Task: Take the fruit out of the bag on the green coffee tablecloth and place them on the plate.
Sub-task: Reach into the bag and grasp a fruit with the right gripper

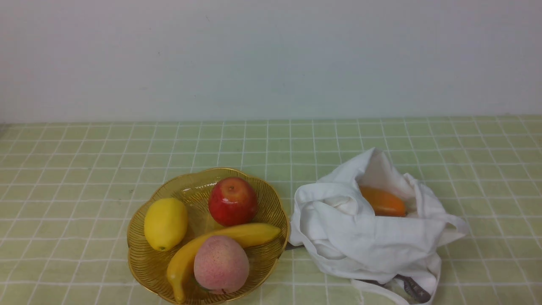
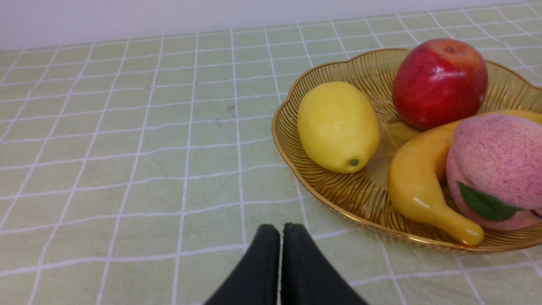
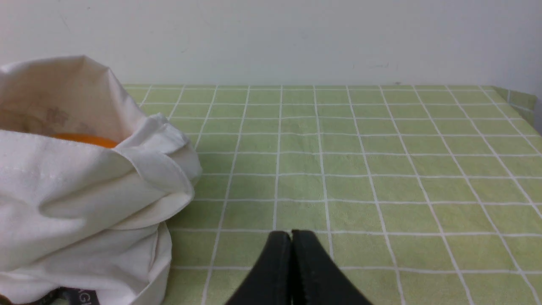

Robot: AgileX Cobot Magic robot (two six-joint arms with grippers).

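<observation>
An orange-yellow elongated fruit lies inside the crumpled white bag on the pale green checked tablecloth; only its top shows over the cloth. From the right wrist, a sliver of that fruit peeks above the bag. The golden wire plate sits left of the bag. My left gripper is shut and empty, low over the cloth beside the plate. My right gripper is shut and empty, beside the bag. Neither arm appears in the front view.
In the plate lie a yellow lemon, a red apple, a curved yellow banana and a pink peach. A grey tag shows at the bag's near edge. A white wall stands behind the table.
</observation>
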